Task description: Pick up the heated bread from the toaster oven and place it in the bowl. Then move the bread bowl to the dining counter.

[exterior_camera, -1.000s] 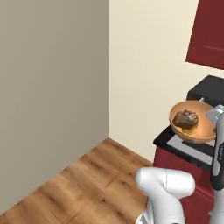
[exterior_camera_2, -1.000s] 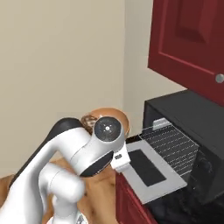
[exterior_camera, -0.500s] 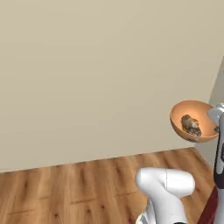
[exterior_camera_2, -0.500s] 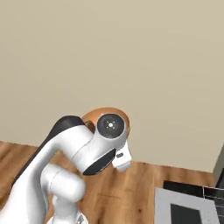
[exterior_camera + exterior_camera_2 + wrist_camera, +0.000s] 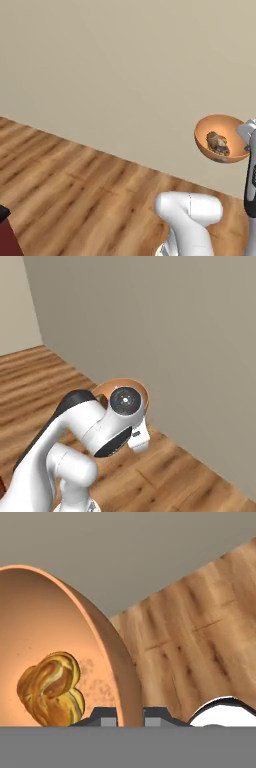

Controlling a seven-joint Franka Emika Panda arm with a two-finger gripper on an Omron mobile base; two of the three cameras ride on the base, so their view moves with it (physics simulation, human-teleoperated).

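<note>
Plain beige wall point(image 5: 110, 65) and wood plank floor point(image 5: 65, 190) ahead of me, bowl carried in the air.

I see the claw point(image 5: 131, 716) clamped on the rim of the orange-tan bowl point(image 5: 218, 138), one dark finger point(image 5: 105, 716) inside the wall and the other outside it. The bowl hangs above the floor at the right of my left base view, held up beside the arm's white wrist point(image 5: 246, 131). The heated bread point(image 5: 217, 142) lies inside it, low against the speckled inner wall. From my right base view the bowl's rim point(image 5: 116, 386) peeks out behind the arm's round joint point(image 5: 126, 402).
</note>
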